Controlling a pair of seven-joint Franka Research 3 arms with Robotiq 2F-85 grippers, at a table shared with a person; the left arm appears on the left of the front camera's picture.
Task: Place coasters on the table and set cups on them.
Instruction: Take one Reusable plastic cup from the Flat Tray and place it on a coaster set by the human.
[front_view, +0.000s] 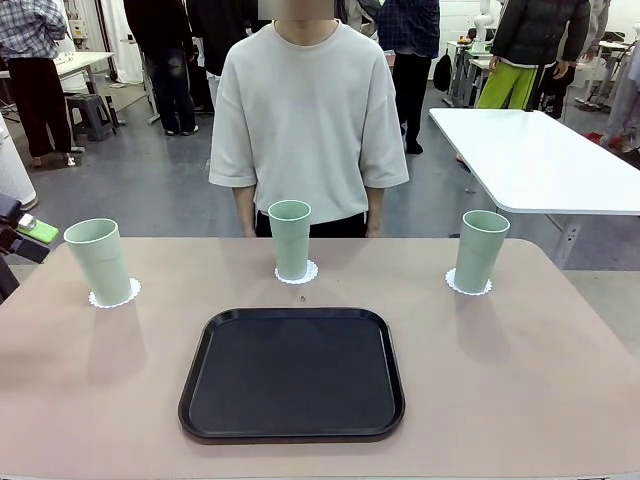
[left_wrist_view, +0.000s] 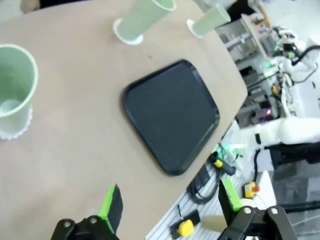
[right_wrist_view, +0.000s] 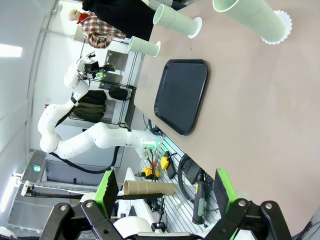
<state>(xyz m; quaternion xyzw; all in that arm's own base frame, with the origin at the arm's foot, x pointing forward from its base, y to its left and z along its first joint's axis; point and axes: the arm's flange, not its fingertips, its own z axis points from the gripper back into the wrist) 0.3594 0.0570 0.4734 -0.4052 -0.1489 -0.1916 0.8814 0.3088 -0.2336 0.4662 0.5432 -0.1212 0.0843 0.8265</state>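
Tray (front_view: 292, 373) bare at near edge, three cups (front_view: 290, 239) on coasters (front_view: 297, 273) along far edge; left hand (left_wrist_view: 167, 207), right hand (right_wrist_view: 164, 188) both spread, holding nothing; task looks done, retract next.

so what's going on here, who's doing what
Nothing is being handled right now. Three cups stand upright on the table, each on its own coaster: the left cup, the middle cup and the right cup. A black tray lies in front of them. A person stands at the far side, arms down. The left gripper and right gripper are both open, holding nothing, raised clear of the table top.
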